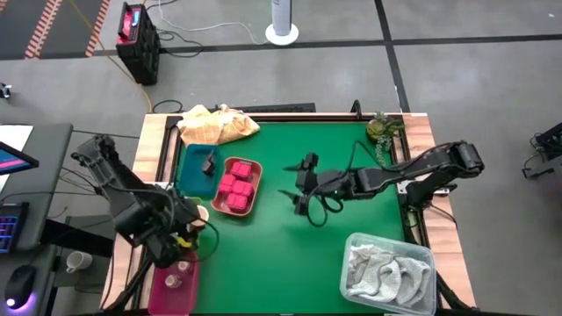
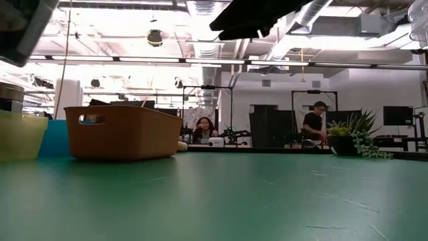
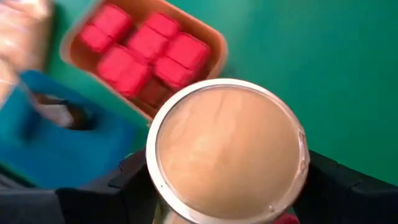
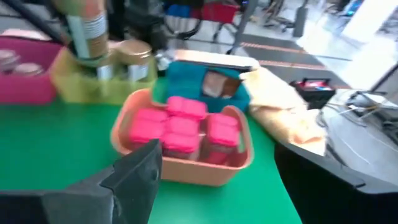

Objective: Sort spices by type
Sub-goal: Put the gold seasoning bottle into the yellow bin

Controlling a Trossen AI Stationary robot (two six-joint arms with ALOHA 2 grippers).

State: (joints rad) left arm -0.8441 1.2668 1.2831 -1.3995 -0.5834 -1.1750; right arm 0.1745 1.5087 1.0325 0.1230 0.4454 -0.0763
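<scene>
My left gripper (image 1: pixel 193 221) is at the table's left edge, over the lime tray (image 4: pixel 99 84), and is shut on a tan cylindrical cup (image 3: pixel 227 146) with a silver rim. More tan cups (image 4: pixel 134 56) stand in that lime tray. Several jars with pink square lids (image 1: pixel 237 184) fill the salmon tray (image 1: pixel 256 204). A dark piece (image 1: pixel 209 163) lies in the blue tray (image 1: pixel 189 175). Small jars (image 1: pixel 176 279) stand in the magenta tray (image 1: pixel 158 294). My right gripper (image 1: pixel 301 189) hangs open above mid-table, empty, its fingers pointing toward the salmon tray (image 4: pixel 186 168). My left gripper pinches the tan cup between its two fingers (image 3: pixel 134 183), one on each side of the cup's wall just below the silver rim (image 3: pixel 152 168). The fingers slant down from the table's left side. In the right wrist view the cup (image 4: pixel 87 31) stands upright above the lime tray.
A yellow cloth (image 1: pixel 218 125) lies at the far left corner, and a plant (image 1: pixel 382 130) stands at the far right. A clear bin with a white-grey cloth (image 1: pixel 386 272) sits at the near right. Bare green table (image 1: pixel 299 263) spreads between the trays and the bin.
</scene>
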